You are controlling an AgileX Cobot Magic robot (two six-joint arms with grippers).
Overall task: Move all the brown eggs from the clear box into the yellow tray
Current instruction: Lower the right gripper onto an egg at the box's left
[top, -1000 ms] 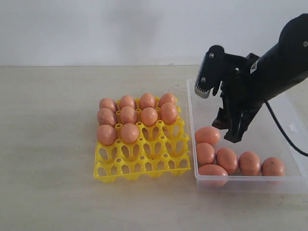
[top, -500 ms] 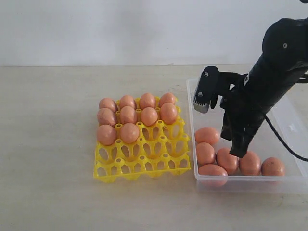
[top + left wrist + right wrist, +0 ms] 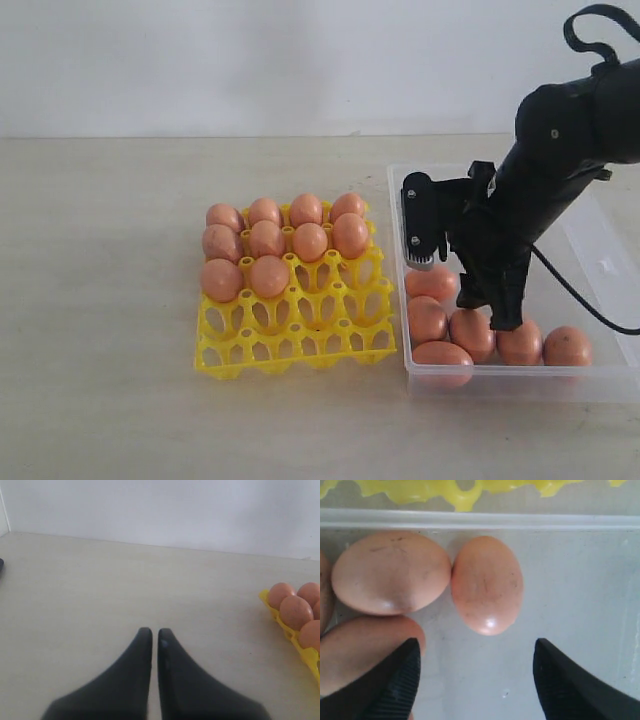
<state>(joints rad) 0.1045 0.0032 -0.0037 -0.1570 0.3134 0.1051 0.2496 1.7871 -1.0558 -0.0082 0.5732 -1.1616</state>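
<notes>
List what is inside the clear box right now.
Six brown eggs show, bunched at the near end of the clear box. The right end effector reaches in among them, jaws open. The arm covers part of the box floor, so anything lying there cannot be seen.

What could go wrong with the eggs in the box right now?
1. The open right gripper is low in the clear box, and one finger overlaps an egg; pushing down might crack it.
2. The eggs there touch each other, so closing on the middle egg may bump its neighbour.
</notes>
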